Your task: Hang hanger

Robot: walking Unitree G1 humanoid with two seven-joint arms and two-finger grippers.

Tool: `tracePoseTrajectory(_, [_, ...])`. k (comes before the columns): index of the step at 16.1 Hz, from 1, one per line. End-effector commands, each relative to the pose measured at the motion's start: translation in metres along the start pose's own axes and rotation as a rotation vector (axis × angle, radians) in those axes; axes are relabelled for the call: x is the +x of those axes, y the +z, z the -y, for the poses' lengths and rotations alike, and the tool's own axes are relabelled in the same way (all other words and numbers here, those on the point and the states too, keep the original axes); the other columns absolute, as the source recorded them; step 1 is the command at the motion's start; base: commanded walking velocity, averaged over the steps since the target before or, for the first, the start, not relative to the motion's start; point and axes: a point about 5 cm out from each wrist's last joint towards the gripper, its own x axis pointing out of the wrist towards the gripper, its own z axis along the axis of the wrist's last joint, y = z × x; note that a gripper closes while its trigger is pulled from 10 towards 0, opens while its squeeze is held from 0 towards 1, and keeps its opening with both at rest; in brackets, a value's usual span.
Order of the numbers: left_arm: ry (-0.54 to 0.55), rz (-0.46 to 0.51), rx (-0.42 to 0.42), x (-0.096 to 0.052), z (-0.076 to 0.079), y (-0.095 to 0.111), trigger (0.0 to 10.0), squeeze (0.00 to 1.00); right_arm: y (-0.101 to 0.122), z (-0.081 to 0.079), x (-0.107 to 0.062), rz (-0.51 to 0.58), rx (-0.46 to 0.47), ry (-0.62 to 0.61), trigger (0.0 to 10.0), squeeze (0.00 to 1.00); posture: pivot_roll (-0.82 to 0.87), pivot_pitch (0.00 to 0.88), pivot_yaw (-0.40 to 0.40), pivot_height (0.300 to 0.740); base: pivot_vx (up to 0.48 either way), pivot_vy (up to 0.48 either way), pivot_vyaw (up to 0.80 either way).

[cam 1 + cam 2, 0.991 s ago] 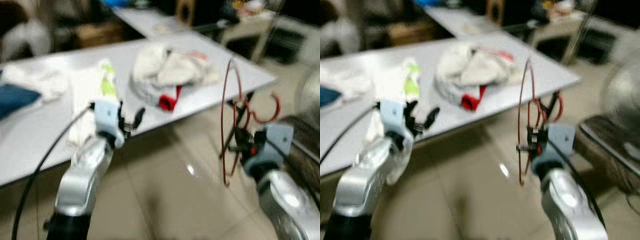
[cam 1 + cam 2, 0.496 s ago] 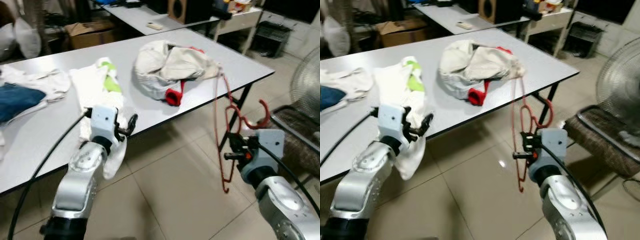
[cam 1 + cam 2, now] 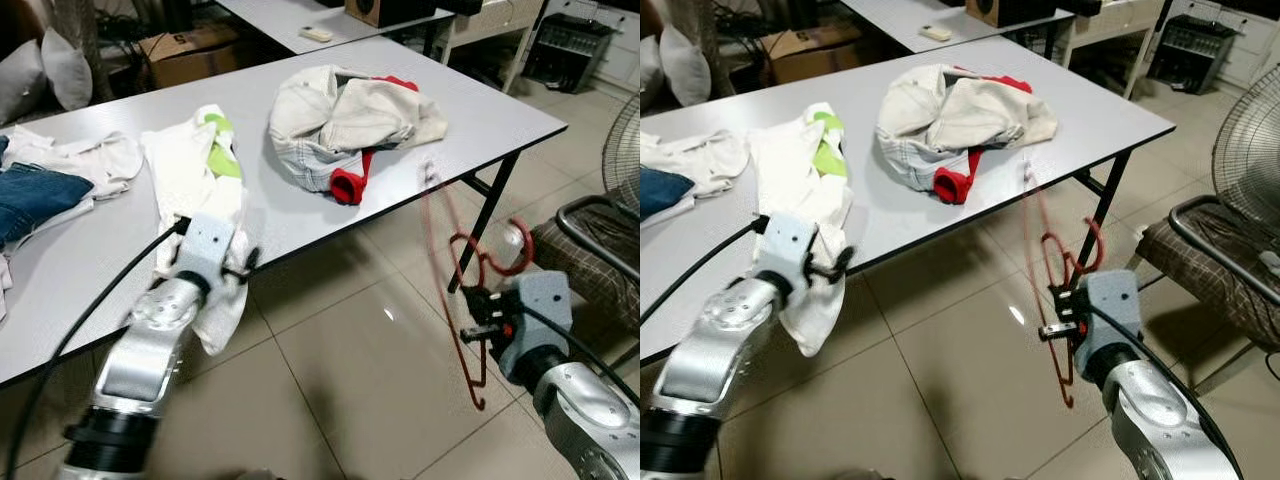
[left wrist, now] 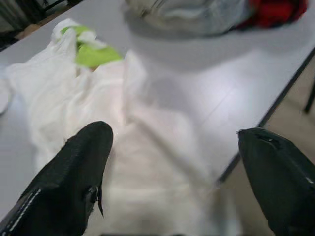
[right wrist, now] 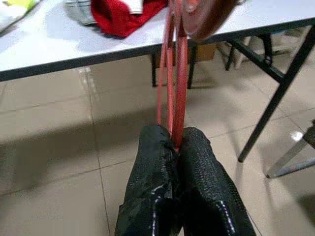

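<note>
A thin red hanger (image 3: 468,262) stands roughly upright over the floor, in front of the white table's right end, its hook (image 3: 512,258) pointing right. My right gripper (image 3: 478,326) is shut on its wire partway up; the right wrist view shows the fingers (image 5: 162,162) pinched on the red hanger (image 5: 177,73). My left gripper (image 3: 245,268) is open at the table's front edge, against a white garment with a green patch (image 3: 195,170) that droops over that edge. In the left wrist view the fingers (image 4: 74,172) straddle the white garment (image 4: 147,162).
The white table (image 3: 490,110) carries a pile of pale and red clothes (image 3: 345,110), and jeans (image 3: 35,195) at the far left. A fan (image 3: 628,140) and a chair (image 3: 590,250) stand to the right. Tiled floor lies open in front of the table.
The view has sharpened and shifted slightly. The hanger, still held by my right gripper, sits lower and tilts more. My left gripper has sunk closer to the white garment at the table edge.
</note>
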Motion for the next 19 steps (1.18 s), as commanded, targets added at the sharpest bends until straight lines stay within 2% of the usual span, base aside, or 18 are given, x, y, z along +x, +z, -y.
tracePoseTrajectory(1, [0.047, -0.030, 0.030, 0.000, -0.007, -0.003, 10.0, 0.00, -0.002, -0.002, 0.001, -0.015, -0.015, 0.026, 10.0, 0.00, -0.03, 0.000, 0.041, 0.740, 0.000, 0.000, 0.00])
tracePoseTrajectory(3, [0.063, -0.046, 0.028, 0.000, -0.010, -0.006, 10.0, 0.00, -0.003, -0.003, 0.002, -0.020, -0.028, 0.040, 10.0, 0.00, -0.02, 0.000, 0.027, 0.740, 0.000, 0.000, 0.00])
tracePoseTrajectory(4, [0.064, -0.058, 0.029, -0.001, -0.010, -0.009, 2.9, 0.00, -0.002, -0.006, 0.003, -0.019, -0.029, 0.063, 10.0, 0.00, -0.02, 0.000, 0.023, 0.740, 0.000, 0.000, 0.00])
tracePoseTrajectory(5, [0.043, -0.070, 0.012, 0.001, -0.007, -0.014, 0.0, 0.00, -0.001, -0.010, 0.003, -0.017, -0.034, 0.084, 10.0, 0.00, -0.02, 0.000, 0.022, 0.740, 0.000, 0.000, 0.00])
tracePoseTrajectory(7, [0.017, -0.074, -0.039, 0.004, -0.002, -0.016, 0.0, 0.00, 0.000, -0.011, 0.004, -0.011, -0.038, 0.088, 10.0, 0.00, -0.02, 0.000, 0.023, 0.740, 0.000, 0.000, 0.00])
tracePoseTrajectory(13, [0.005, -0.090, -0.064, 0.015, 0.000, -0.018, 0.0, 0.00, 0.005, -0.008, 0.005, 0.010, -0.064, 0.068, 10.0, 0.00, -0.05, 0.000, 0.030, 0.740, 0.000, 0.000, 0.00])
tracePoseTrajectory(17, [0.016, -0.112, -0.030, 0.015, 0.001, -0.027, 0.0, 0.00, 0.005, -0.009, 0.007, 0.003, -0.080, 0.085, 10.0, 0.00, -0.03, 0.000, 0.011, 0.740, 0.000, 0.000, 0.00])
tracePoseTrajectory(19, [0.019, -0.125, 0.019, 0.014, 0.001, -0.031, 0.0, 0.00, 0.006, -0.010, 0.009, 0.004, -0.082, 0.093, 10.0, 0.00, -0.03, 0.000, 0.005, 0.740, 0.000, 0.000, 0.00])
